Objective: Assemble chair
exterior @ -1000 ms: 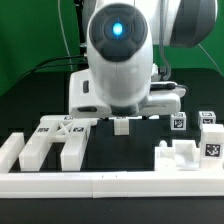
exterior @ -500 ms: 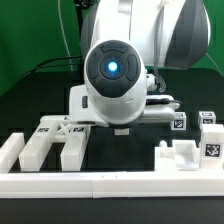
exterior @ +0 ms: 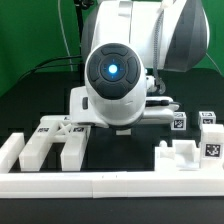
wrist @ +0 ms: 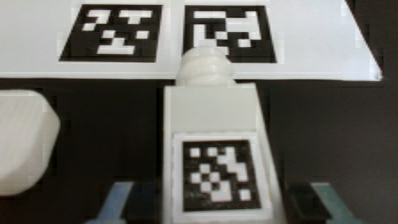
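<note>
Hand closed on tagged white leg on black table, green backdrop behind.

Loose white tagged chair pieces

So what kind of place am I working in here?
Most likely a robotics lab test bench, not a workshop: a black table fenced by a white rail, a green backdrop behind, and white chair parts carrying printed square tags.
</note>
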Tool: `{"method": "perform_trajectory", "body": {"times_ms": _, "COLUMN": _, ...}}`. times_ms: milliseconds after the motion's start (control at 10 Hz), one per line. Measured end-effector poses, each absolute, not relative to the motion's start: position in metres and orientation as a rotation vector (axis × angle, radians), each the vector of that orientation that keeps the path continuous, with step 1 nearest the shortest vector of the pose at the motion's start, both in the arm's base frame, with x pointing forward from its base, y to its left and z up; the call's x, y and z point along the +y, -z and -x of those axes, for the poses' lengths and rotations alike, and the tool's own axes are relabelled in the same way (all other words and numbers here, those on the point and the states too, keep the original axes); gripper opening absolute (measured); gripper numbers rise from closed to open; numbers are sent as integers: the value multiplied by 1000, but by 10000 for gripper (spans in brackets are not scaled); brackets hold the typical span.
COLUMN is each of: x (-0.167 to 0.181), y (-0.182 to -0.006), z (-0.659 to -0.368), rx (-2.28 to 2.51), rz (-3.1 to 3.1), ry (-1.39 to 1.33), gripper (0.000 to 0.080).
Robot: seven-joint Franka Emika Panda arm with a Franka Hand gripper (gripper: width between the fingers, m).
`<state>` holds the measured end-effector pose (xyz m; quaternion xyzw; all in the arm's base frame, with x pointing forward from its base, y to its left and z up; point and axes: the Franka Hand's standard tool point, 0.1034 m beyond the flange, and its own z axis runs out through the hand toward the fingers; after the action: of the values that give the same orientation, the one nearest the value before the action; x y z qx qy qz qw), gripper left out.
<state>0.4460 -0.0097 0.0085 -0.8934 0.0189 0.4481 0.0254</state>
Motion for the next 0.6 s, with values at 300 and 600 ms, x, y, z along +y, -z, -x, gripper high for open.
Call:
{"method": "perform_trajectory", "body": {"times_ms": 300, "x": -10, "y": -8, "z": -446, "rx": 59, "rz": 2762, "ry": -1386, "gripper": 285}}
{"method": "perform_trajectory", "body": {"times_ms": 600, "x": -6, "y": -41, "z": -474, "rx": 51, "rz": 2755, "ry": -1364, "gripper": 285}}
